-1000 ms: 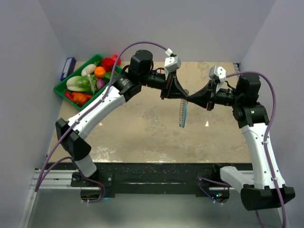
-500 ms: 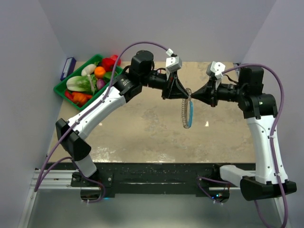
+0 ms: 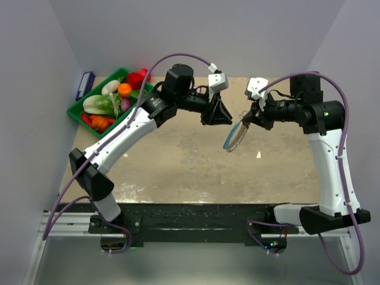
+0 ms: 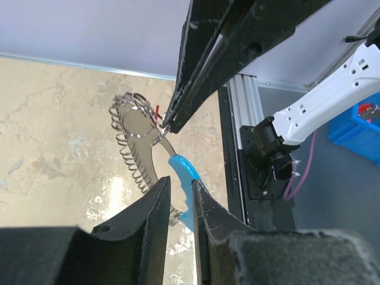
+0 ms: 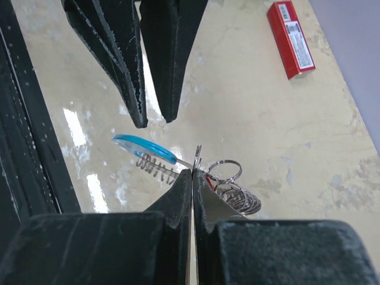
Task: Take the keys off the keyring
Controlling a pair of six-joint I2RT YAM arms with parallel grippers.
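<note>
The right gripper (image 5: 193,173) is pressed closed, its two fingers meeting on the thin wire of the keyring (image 3: 235,135) just beside a small key with a red part (image 4: 157,113). The loop hangs from that pinch, above the table (image 3: 178,160). In the overhead view it trails from the fingertips toward 7 o'clock. The bright blue section (image 5: 142,147) forms the side nearer the left arm, and wire coils (image 4: 129,159) fringe the other side in a jagged silvery row. In the right wrist view more wire coils bunch at 4 o'clock of the fingertips.

The left gripper (image 5: 155,119) sits at 9 o'clock of the right one, tip pointing at tip. Its jaws stand a narrow gap apart and hold nothing. In the left wrist view the blue section runs just beyond that gap, and I cannot tell whether it touches a finger.

Farther out, a long red box (image 5: 291,38) lies flat on the table at 1 o'clock in the right wrist view. A green tray (image 3: 75,111) of toy vegetables (image 3: 110,102) sits at the table's 10 o'clock corner.
</note>
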